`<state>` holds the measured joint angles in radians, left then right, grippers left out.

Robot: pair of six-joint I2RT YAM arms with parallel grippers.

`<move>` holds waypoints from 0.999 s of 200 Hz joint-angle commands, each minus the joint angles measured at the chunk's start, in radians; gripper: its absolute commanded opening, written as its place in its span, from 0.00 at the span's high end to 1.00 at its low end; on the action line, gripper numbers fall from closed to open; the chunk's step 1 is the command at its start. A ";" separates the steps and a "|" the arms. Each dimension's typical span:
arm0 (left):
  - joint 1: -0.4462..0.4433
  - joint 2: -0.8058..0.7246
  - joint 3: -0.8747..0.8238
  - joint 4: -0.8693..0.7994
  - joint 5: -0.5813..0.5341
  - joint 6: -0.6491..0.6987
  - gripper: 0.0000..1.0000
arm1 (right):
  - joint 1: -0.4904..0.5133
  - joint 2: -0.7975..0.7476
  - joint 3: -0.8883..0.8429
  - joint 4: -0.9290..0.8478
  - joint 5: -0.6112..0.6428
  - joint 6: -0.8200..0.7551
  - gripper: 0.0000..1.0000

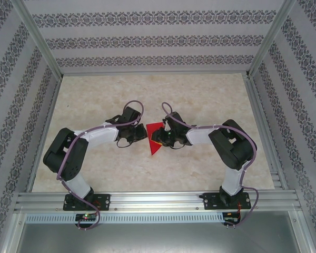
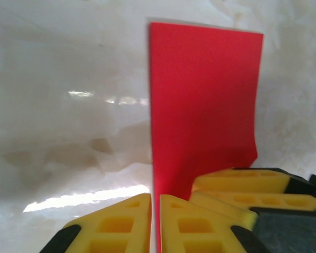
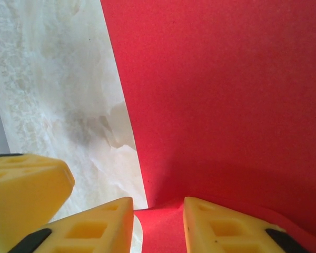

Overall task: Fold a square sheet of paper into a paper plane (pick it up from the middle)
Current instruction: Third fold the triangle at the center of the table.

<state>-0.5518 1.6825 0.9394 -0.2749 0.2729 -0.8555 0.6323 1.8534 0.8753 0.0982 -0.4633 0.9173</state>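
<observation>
Red paper (image 1: 152, 145) mid-counter (image 1: 147, 95), between the two tools.
Plain bright red, unmarked, tapering outline from above; long axis runs far-to-near, narrow tip toward the arm bases. Left tool (image 2: 155, 203) nearly shut at its edge; right tool (image 3: 158, 205) jaws parted over it.

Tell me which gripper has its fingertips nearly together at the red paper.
The left gripper: its yellow fingertips nearly meet, with the edge of the red paper between them. The right gripper has its fingertips clearly apart.
</observation>
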 commanded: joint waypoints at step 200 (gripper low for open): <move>-0.059 0.112 0.025 0.094 0.036 -0.022 0.97 | -0.010 0.038 -0.030 -0.049 0.050 -0.012 0.97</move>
<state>-0.5987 1.7844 0.9375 -0.1867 0.3286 -0.8810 0.6319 1.8599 0.8635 0.0929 -0.4393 0.9173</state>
